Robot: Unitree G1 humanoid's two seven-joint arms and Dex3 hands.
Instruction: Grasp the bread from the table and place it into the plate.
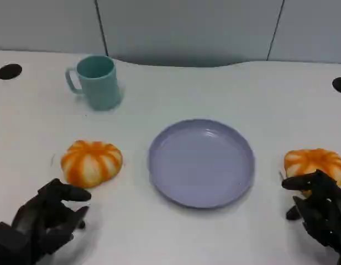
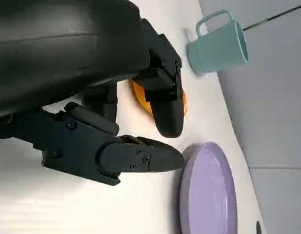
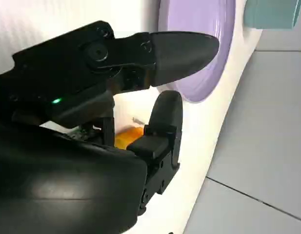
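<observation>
White table [image 1: 269,99]: each robot hand, left [image 1: 46,221] and right [image 1: 319,207], released beside bread.

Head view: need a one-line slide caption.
Empty purple plate between two orange breads, teal mug behind; left hand and right hand open near them.

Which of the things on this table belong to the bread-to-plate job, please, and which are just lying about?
Part of the job:
left bread
right bread
purple plate
left hand
right hand

Lying about:
teal mug
</observation>
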